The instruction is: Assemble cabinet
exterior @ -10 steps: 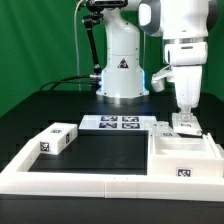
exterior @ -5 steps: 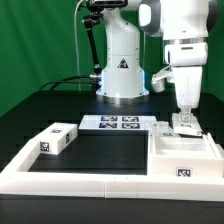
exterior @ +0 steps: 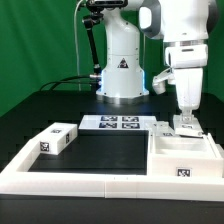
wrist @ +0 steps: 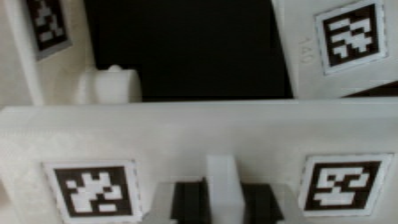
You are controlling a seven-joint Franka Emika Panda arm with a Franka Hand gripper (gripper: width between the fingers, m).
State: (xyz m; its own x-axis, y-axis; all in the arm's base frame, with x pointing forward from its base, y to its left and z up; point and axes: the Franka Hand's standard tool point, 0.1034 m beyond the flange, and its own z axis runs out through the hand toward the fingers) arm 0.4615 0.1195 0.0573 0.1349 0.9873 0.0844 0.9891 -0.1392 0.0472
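Note:
The cabinet's large white box shell (exterior: 186, 160) lies at the exterior view's right, with a tag on its front face. A smaller white block (exterior: 57, 139) with tags lies at the left. My gripper (exterior: 186, 122) points straight down at the shell's far edge. In the wrist view my gripper (wrist: 219, 197) has its dark fingers (wrist: 185, 202) pressed on both sides of a thin upright white panel (wrist: 219, 170) between two tags. A white part (wrist: 112, 84) stands past the panel over the black table.
The marker board (exterior: 120, 123) lies flat behind the work area, in front of the robot's base (exterior: 122, 72). A long low white border rail (exterior: 80, 181) runs along the front and left. The table is black.
The arm has barely moved; the parts have not moved.

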